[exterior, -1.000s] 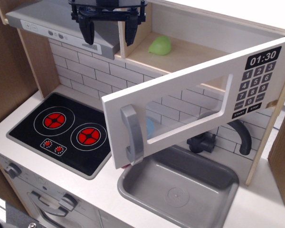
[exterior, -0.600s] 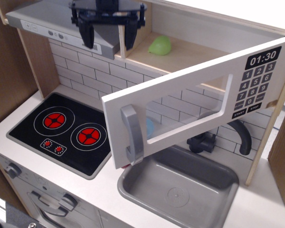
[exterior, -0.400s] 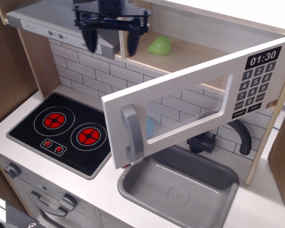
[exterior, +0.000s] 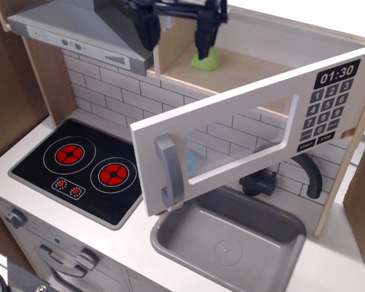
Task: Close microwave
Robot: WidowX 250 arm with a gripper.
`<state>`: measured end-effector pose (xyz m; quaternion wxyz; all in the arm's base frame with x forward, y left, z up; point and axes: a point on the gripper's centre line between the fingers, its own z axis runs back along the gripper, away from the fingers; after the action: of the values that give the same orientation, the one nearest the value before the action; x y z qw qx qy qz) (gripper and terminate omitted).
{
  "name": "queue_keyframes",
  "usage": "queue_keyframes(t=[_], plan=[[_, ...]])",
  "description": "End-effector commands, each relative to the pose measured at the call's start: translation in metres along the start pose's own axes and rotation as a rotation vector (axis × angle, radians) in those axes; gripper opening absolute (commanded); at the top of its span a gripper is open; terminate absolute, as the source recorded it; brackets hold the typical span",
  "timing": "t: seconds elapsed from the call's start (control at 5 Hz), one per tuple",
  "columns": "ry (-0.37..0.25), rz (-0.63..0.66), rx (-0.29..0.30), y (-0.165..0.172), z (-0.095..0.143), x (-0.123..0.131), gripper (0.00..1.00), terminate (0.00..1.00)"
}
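Above the back right part of the worktop (exterior: 140,240), the microwave (exterior: 255,128) hangs with its wide white-grey door swung out and forward, so the door slants across the view from the right edge toward the middle. Its clear rectangular window (exterior: 237,137) shows the white tiled wall behind, its vertical grey bar handle (exterior: 169,172) sits at the free left end, and the black keypad panel (exterior: 330,100) with white digits reading 01:30 lies at the hinged right end. Behind the door the wooden cavity stands open, and a green rounded object (exterior: 205,59) rests on its floor near the left wall.

Over that left part of the cavity the black pincer (exterior: 176,33) hangs from the top of the view with its two fingers spread wide apart, gripping nothing; the right finger ends just in front of the green object, and whether it touches it cannot be told.

To the left, a grey slanted range hood (exterior: 79,27) with small buttons sits over the back left corner. Below it a black hob (exterior: 79,167) with two red rings is set in the left part of the worktop. Under the door, a grey sink (exterior: 228,240) fills the right front part, with a dark curved tap (exterior: 304,170) behind it.
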<state>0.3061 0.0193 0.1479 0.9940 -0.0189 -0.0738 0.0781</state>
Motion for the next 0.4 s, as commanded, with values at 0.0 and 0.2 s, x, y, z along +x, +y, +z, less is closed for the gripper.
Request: queue_keyframes(t=[0.0, 0.2], plan=[[0.062, -0.219, -0.125, -0.0168, 0.0286, -0.024, 1.0, 0.0], [0.099, -0.28, -0.147, -0.0256, 0.023, -0.0334, 1.0, 0.0]])
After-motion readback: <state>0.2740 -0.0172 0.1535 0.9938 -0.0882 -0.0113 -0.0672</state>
